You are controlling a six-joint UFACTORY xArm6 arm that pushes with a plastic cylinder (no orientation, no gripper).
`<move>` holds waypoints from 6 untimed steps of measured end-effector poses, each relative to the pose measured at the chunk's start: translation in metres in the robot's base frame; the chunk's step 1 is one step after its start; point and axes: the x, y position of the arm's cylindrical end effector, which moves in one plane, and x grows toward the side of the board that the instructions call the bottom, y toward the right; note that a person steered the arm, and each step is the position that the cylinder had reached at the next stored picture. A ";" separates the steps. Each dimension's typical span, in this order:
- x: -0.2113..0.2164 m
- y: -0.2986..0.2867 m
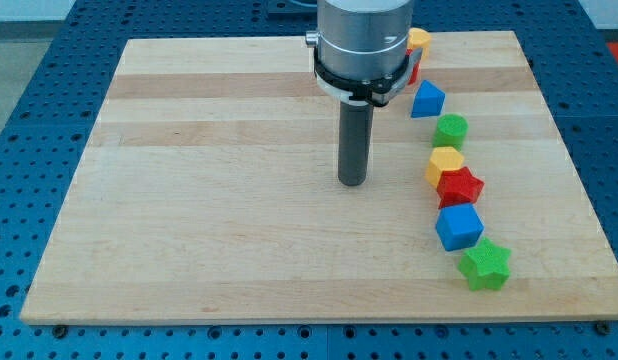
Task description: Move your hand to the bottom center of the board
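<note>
My tip (352,183) rests mid-tabletop (209,200), left of the yellow block (445,163); I see no claw here.

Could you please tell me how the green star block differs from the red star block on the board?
The green star block is green and lies lowest in the row, near the view's bottom edge; the red star block is red and sits higher, touching the yellow block. My tip is nearer the red one. Both are star-shaped, similar in size.
</note>
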 end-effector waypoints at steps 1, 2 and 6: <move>0.000 0.000; 0.013 -0.003; 0.155 -0.015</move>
